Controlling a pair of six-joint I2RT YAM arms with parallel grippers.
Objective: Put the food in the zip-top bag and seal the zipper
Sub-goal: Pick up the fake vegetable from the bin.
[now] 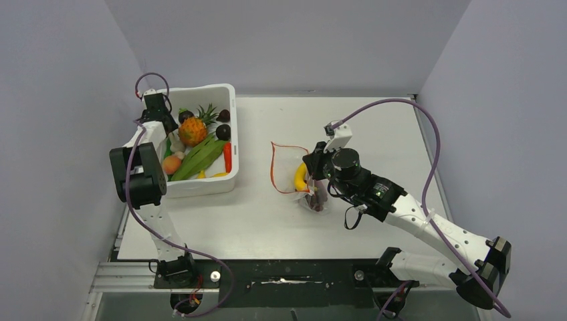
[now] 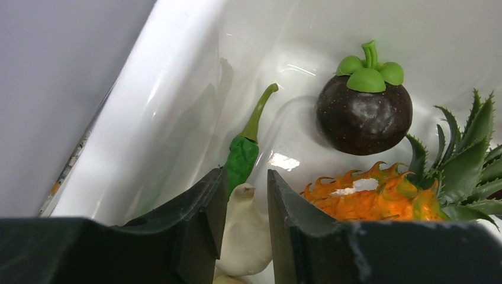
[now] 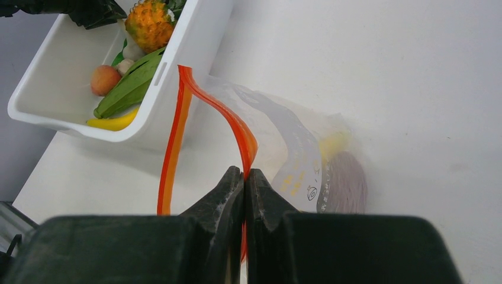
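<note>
Where the task wants the food bagged, stock stands as follows.

- Table (image 1: 374, 134): white; bears everything.
- White tub (image 1: 200, 187): far left; holds the food not yet bagged, so the left arm works inside it.
- Zip-top bag (image 1: 284, 167): mid-table, near the tub, on its side with its mouth towards the tub.
- Pineapple (image 1: 192, 130), long green pod (image 1: 198, 158): in the tub.
- Banana (image 1: 300, 176), purple grapes (image 3: 346, 183): in the bag.
- Dark round fruit (image 2: 364, 106), green chili (image 2: 243, 157), white bulb (image 2: 244, 231): tub corner.
- Zipper (image 3: 228, 115): unsealed. The right gripper (image 3: 244, 177) has its fingers pressed together on it, lifting one lip so the mouth gapes for loading.
- Left gripper (image 2: 247, 174): jaws partly spread astride the white bulb; whether they press it cannot be told. Judged the next pick.
</note>
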